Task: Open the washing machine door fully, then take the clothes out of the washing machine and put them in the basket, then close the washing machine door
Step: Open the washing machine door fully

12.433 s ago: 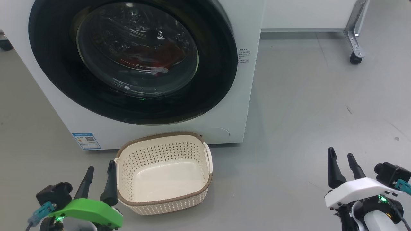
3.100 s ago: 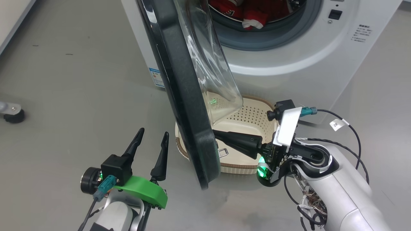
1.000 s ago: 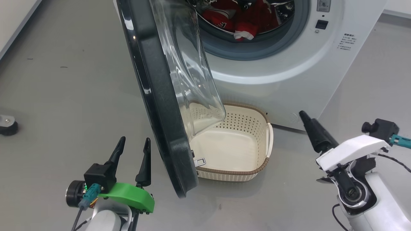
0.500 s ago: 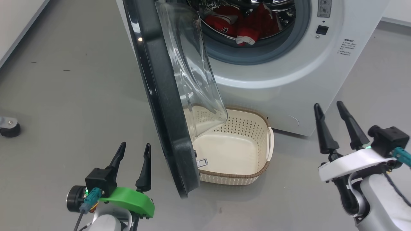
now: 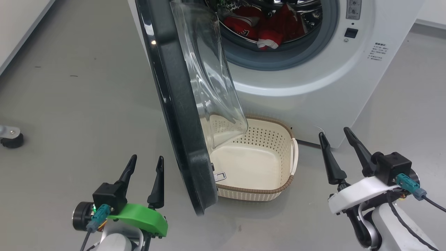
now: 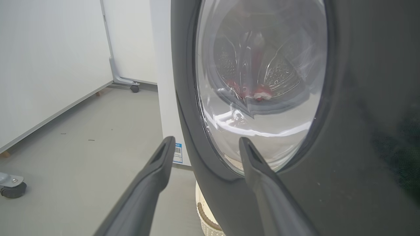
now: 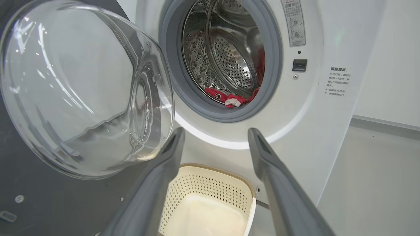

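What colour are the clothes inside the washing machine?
The clothes are bright red with a bit of white trim. The head view shows them best.

Left claw [image 5: 147, 158] green-backed, right claw [image 5: 333, 131] white-backed; teal plugs [image 5: 406, 181], probably cable connectors.

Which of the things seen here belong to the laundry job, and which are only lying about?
Job: washing machine door, clothes, washing machine, basket.
Lying about: caster wheel on the floor, wheeled metal leg.
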